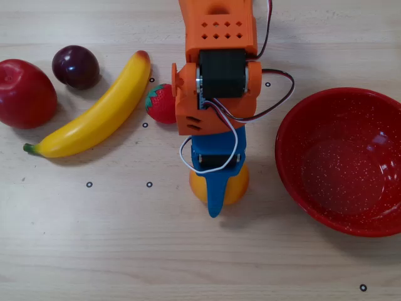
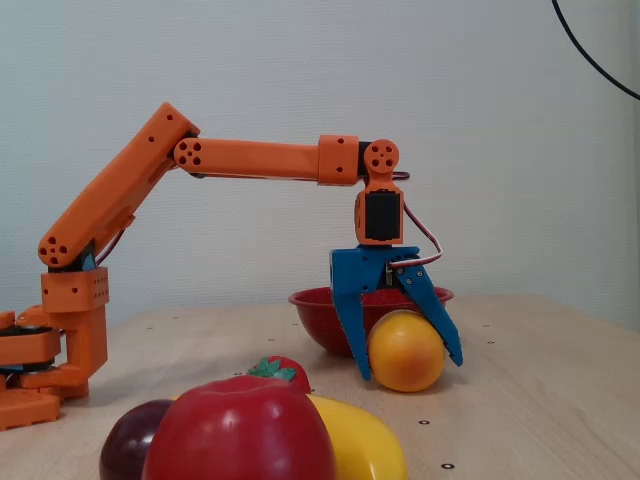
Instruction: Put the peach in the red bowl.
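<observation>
Pale wood-grain worktop (image 1: pixel 94 251) with small black ring marks, plain grey-white wall behind in the fixed view; orange arm (image 2: pixel 250 160) reaches out from its base at the left of the fixed view, wrist bent down, blue pincer (image 2: pixel 410 372) pointing at the worktop. Pincer is spread around the peach (image 2: pixel 405 352), one blue finger on each side of it, both close against the fruit; peach sits on the worktop, not lifted; cannot tell if the fingers actually press it. Overhead view: pincer (image 1: pixel 214 210) covers the middle of the peach (image 1: pixel 237 188), orange-yellow showing on both sides of the blue finger. Red bowl (image 1: pixel 341 160) with white speckles stands just to the right of the peach in the overhead view, apart from it, nothing inside. Left of the arm in the overhead view: strawberry (image 1: pixel 161 103) near the arm's orange housing, banana (image 1: pixel 94 116) lying diagonal, purple plum (image 1: pixel 76 66) above it, dark red apple (image 1: pixel 25 94) at far left edge. In the fixed view apple (image 2: pixel 240 435), plum (image 2: pixel 135 455) and banana (image 2: pixel 365 440) sit blurred in the foreground, bowl (image 2: pixel 315 310) behind the pincer
</observation>
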You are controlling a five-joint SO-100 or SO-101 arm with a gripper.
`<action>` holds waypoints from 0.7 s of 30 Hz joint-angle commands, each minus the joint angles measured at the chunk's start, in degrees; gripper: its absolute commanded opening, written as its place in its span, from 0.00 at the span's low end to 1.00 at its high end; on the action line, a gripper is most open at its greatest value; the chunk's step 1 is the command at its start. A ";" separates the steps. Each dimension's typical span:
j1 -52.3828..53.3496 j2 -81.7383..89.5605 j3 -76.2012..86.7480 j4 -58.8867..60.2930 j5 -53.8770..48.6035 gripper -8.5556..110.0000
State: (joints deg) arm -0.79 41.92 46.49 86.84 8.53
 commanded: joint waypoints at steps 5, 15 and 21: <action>-0.79 2.29 0.88 -1.85 2.46 0.07; -0.97 4.75 -1.93 2.11 1.93 0.07; -1.76 8.70 -6.06 7.82 2.64 0.07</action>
State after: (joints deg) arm -0.97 42.71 44.56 91.93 9.58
